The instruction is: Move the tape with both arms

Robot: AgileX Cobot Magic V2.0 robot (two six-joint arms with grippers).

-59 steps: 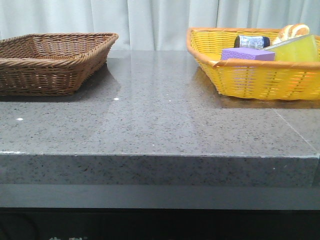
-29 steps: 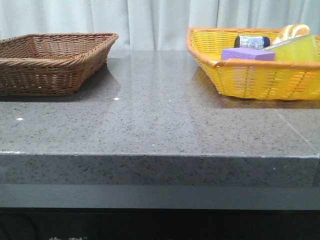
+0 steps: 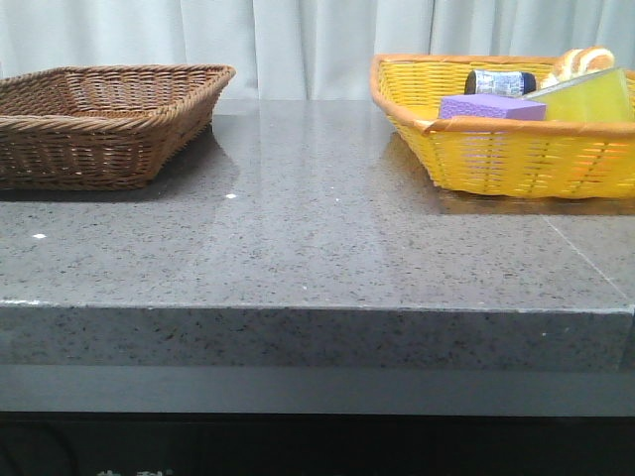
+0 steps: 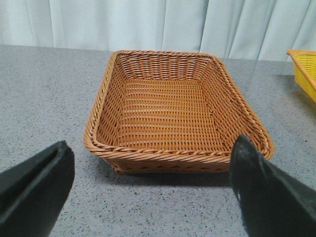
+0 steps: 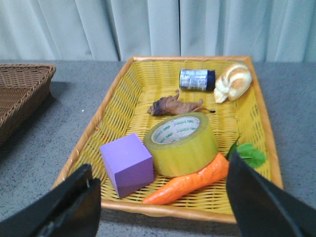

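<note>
Here the tape [image 5: 181,143] lies on its side, core opening up, in the near middle of the yellow basket [image 5: 123,84], which stands at the far right of the grey stone worktop [image 3: 317,238]. Just left of the roll, touching or nearly touching it, is a purple block [image 5: 127,164]; a toy carrot [image 5: 190,181] leans against its near side, green leaves [image 5: 247,155] trailing to the right. Farther back in the same basket lie a brown crumpled item [image 5: 174,106], a small dark-capped bottle [image 5: 196,80] on its side, and a pale bread-like piece [image 5: 233,83] in the far right corner. In the front view the tape [image 3: 587,97] shows only as a yellow-green edge above the basket wall. The right tool [image 5: 158,207] hangs before the basket with its fingers spread wide and nothing between them. The left tool [image 4: 153,192] is likewise spread wide and unloaded, facing a brown wicker basket [image 4: 101,106] at the far left of the worktop, well apart from the yellow one. A pale curtain [image 3: 298,45] hangs behind.
</note>
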